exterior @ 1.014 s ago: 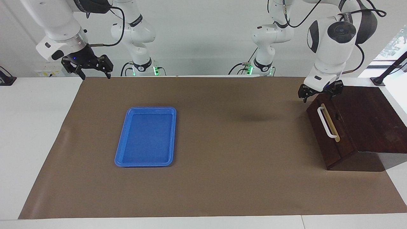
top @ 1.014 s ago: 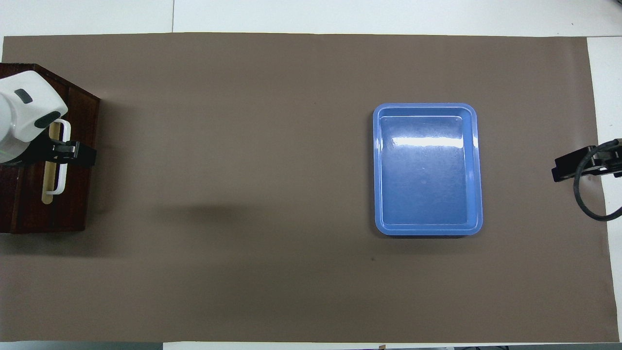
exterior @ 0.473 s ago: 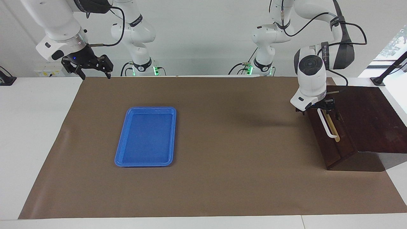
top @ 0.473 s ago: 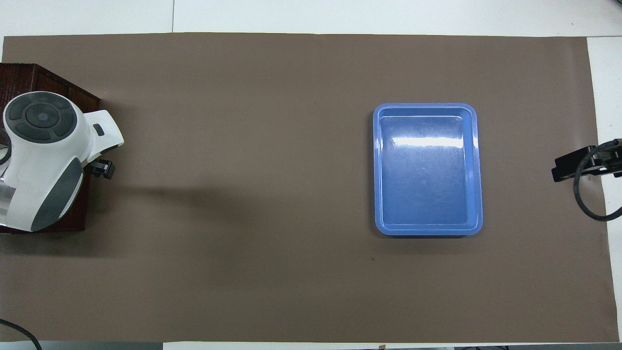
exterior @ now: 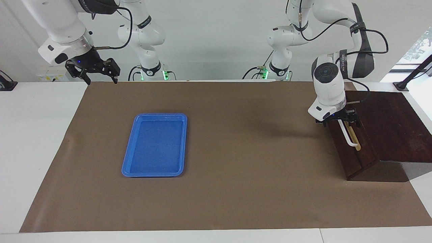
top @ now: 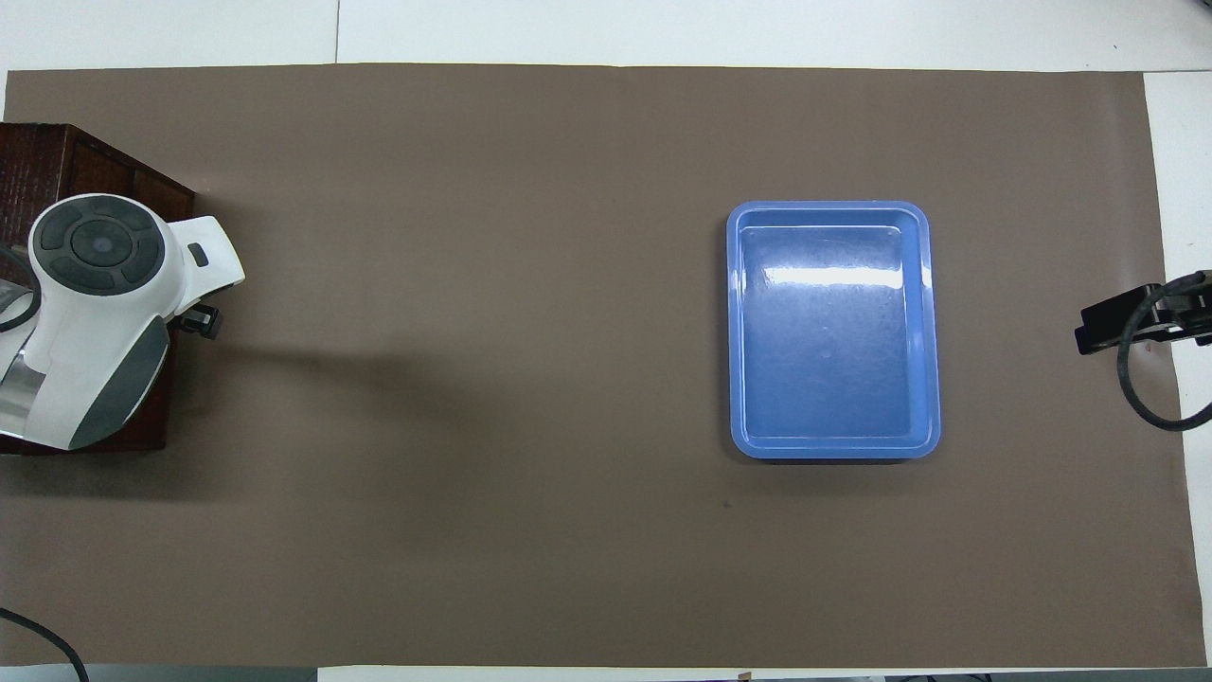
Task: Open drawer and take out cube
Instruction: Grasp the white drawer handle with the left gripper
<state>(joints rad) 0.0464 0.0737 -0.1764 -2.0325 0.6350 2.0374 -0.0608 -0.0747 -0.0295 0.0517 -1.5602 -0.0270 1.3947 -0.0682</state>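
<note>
Two arms, one shut drawer, one tray on a brown mat.

Brown mat (exterior: pixel 236 189): covers most of the white table (exterior: pixel 33 152). Dark wooden box (exterior: pixel 388 128): at the left arm's end of the table, top flat. Drawer (exterior: pixel 351 152): closed in the box front, its face toward the right arm's end; white bar handle (exterior: pixel 347 136) and tan strip beside it. Blue tray (exterior: pixel 153 145): flat on the mat toward the right arm's end, well apart from the box, nothing in it. Left gripper (exterior: pixel 337 118): down at the end of the handle nearer to the robots, fingers spread either side of the bar; whether they touch it cannot be told. Right gripper (exterior: pixel 98 72): fingers spread, holding nothing, raised over the mat's edge at the right arm's end; that arm waits. Cube: not visible in either view.
</note>
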